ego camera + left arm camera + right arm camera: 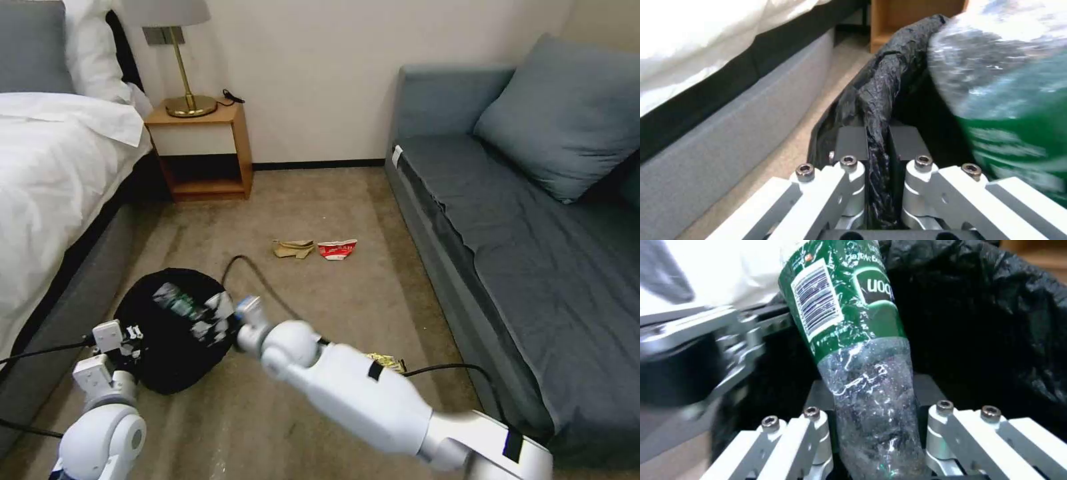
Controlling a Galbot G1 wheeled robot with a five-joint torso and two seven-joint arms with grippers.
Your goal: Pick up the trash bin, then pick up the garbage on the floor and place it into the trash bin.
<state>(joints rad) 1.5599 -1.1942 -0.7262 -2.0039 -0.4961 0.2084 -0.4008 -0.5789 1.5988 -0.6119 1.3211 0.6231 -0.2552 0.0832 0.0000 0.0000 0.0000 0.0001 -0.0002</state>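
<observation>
bottle over the bin

the left gripper (878, 146) is clenched on the bag-lined rim of the trash bin (170, 333), which is held up off the carpet beside the bed (47, 167). the right gripper (873, 396) grasps the clear bottle (853, 340) with the green label, holding it over the bin's black-lined mouth. the crumpled brown paper (293, 248) and crushed red-white cup (337, 249) lie side by side farther out on the floor; the yellow-red wrapper (389, 362) peeks from behind the right arm.

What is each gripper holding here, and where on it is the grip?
The left gripper is pinched on the bag-covered rim of the trash bin. The right gripper clamps the clear bottle by its bare upper body, over the bin's opening.
</observation>
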